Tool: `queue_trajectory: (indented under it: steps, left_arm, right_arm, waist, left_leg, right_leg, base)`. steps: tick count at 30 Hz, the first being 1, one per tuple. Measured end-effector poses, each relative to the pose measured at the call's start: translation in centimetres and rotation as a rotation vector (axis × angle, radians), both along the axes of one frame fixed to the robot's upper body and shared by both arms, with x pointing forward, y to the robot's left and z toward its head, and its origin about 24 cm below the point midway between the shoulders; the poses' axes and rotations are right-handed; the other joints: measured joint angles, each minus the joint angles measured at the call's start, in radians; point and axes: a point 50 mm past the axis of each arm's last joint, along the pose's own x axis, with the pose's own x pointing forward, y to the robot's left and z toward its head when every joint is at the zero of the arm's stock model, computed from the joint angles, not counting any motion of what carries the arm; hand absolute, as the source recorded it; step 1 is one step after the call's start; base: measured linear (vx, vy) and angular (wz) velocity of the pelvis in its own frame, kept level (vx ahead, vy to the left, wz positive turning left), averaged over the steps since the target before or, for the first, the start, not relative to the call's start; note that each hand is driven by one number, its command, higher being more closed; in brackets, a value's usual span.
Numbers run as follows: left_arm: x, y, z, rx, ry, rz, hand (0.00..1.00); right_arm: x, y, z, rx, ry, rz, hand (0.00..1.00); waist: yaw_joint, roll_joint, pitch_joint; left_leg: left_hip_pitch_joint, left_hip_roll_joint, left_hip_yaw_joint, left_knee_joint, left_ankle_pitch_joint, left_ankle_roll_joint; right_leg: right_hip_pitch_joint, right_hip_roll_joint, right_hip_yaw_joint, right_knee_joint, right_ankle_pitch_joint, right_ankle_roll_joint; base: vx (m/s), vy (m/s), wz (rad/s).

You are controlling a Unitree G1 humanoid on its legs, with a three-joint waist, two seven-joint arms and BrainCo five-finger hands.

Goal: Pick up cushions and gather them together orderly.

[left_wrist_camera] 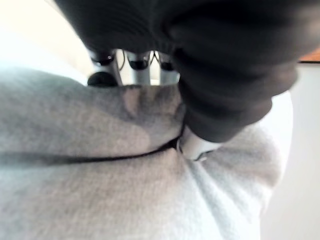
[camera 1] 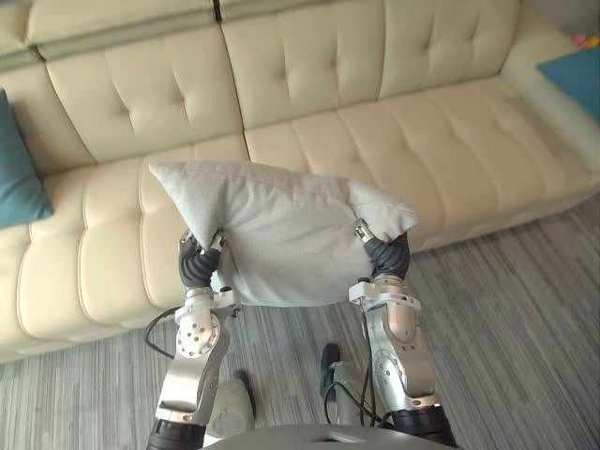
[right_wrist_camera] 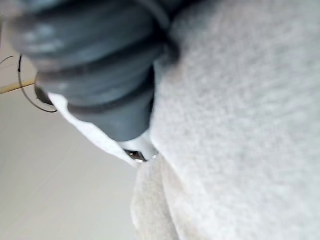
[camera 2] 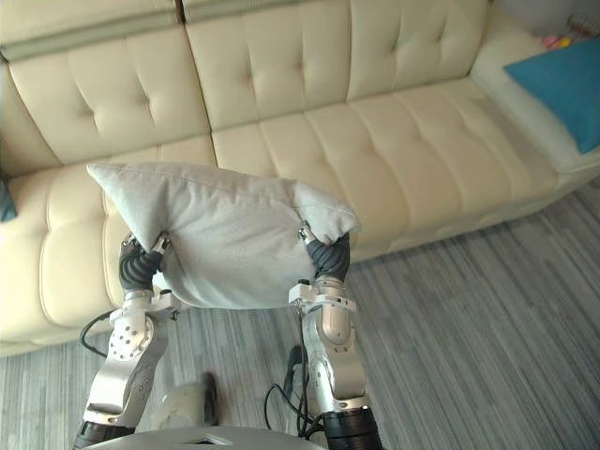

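Note:
I hold a light grey cushion [camera 1: 281, 234] in the air between both hands, in front of the cream sofa's seat edge. My left hand [camera 1: 199, 262] grips its lower left side; in the left wrist view its fingers [left_wrist_camera: 107, 75] dig into the grey cloth [left_wrist_camera: 100, 165]. My right hand [camera 1: 386, 255] pinches the right side just below the upper corner, where the cloth [right_wrist_camera: 240, 125] bunches over it. One teal cushion [camera 1: 14, 169] leans at the sofa's far left. Another teal cushion [camera 2: 562, 84] lies on the sofa's right end.
The cream tufted sofa [camera 1: 422, 131] spans the whole view behind the held cushion. Grey striped carpet [camera 1: 525, 337] covers the floor in front of it, to my right and below the arms.

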Motion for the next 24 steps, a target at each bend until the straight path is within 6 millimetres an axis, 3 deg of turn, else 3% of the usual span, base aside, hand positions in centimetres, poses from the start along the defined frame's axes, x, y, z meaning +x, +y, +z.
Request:
queue_trajectory:
  steps: [7,12,15,16,17,18,19,20,23,24]
  left_arm:
    - [-0.8,0.5,-0.9,-0.025,0.03,-0.001,1.0]
    - [-1.8,0.7,-2.0,-0.038,0.083,-0.005,1.0]
    - [-2.5,0.8,-2.7,-0.066,0.112,-0.017,1.0]
    - [-2.4,0.7,-2.7,-0.084,0.108,-0.022,1.0]
    - [-2.2,0.8,-2.3,-0.074,0.082,-0.033,1.0]
    - [-2.2,0.9,-2.2,-0.063,0.076,-0.037,1.0]
    - [-2.4,0.9,-2.9,-0.075,0.104,-0.033,1.0]
    - [-2.8,0.9,-3.2,-0.076,0.124,-0.036,1.0]
    - [-3.0,1.0,-3.4,-0.082,0.129,-0.034,1.0]
    - [-3.1,1.1,-3.4,-0.081,0.131,-0.031,1.0]
  right_arm:
    - [0.0,0.2,0.1,-0.046,-0.014,0.024,1.0]
    - [-0.1,0.3,-0.2,-0.052,0.0,0.033,1.0]
    - [-0.3,0.0,-0.6,-0.08,0.011,0.049,1.0]
    - [-0.3,-0.3,-0.6,-0.099,0.008,0.055,1.0]
    - [-0.4,-0.3,-0.5,-0.085,0.005,0.047,1.0]
    - [-0.4,-0.2,-0.6,-0.072,0.009,0.042,1.0]
    - [-0.3,-0.5,-0.8,-0.084,0.031,0.038,1.0]
    - [-0.3,-0.5,-1.0,-0.093,0.047,0.042,1.0]
    - [-0.1,-0.5,-0.7,-0.092,0.037,0.045,1.0]
    - [-0.1,-0.4,-0.7,-0.093,0.036,0.046,1.0]
  waist:
    - [-0.005,0.003,-0.071]
    - [0.004,0.005,-0.064]
    - [0.002,0.016,-0.049]
    - [0.019,0.049,-0.055]
    - [0.011,0.03,-0.049]
    - [0.004,0.001,-0.047]
    - [-0.002,0.015,-0.028]
    - [0.007,0.01,-0.024]
    - [0.012,0.019,-0.035]
    - [0.014,0.013,-0.032]
  left_leg:
    - [0.129,-0.003,-0.032,-0.147,0.062,0.0]
    - [0.132,0.002,-0.059,-0.048,0.051,0.02]
    - [-0.026,0.015,-0.098,0.285,0.074,0.117]
    - [-0.066,0.06,-0.08,0.287,0.089,0.148]
    - [-0.085,0.057,-0.053,0.312,0.083,0.154]
    - [-0.093,0.039,-0.042,0.324,0.083,0.154]
    - [-0.109,0.043,-0.05,0.356,0.083,0.133]
    - [-0.133,0.041,-0.049,0.348,0.081,0.12]
    - [-0.114,-0.011,-0.059,0.081,0.045,0.095]
    - [-0.088,-0.039,-0.065,-0.054,0.07,0.062]
  right_leg:
    - [0.14,0.026,-0.023,-0.127,0.04,0.0]
    - [0.229,0.036,-0.027,-0.187,0.042,0.001]
    - [0.27,0.036,-0.045,-0.213,0.027,0.0]
    - [0.259,0.076,-0.047,-0.17,-0.007,-0.03]
    - [0.207,0.053,-0.049,0.016,-0.079,-0.053]
    - [0.221,0.03,-0.047,0.032,-0.14,-0.041]
    - [0.231,0.037,-0.053,0.026,-0.164,-0.032]
    - [0.233,0.035,-0.052,0.012,-0.16,-0.039]
    - [0.216,0.02,-0.047,-0.043,-0.15,-0.053]
    - [0.217,0.002,-0.034,-0.064,-0.14,-0.042]
  base:
    - [0.07,-0.02,0.09]
    - [-0.04,0.024,0.11]
    - [-0.11,0.023,0.22]
    - [0.03,-0.005,0.29]
    - [0.08,-0.054,0.42]
    - [0.02,-0.083,0.65]
    - [-0.1,-0.047,0.52]
    - [-0.12,-0.009,0.36]
    - [-0.01,0.095,0.11]
    - [0.04,0.143,0.03]
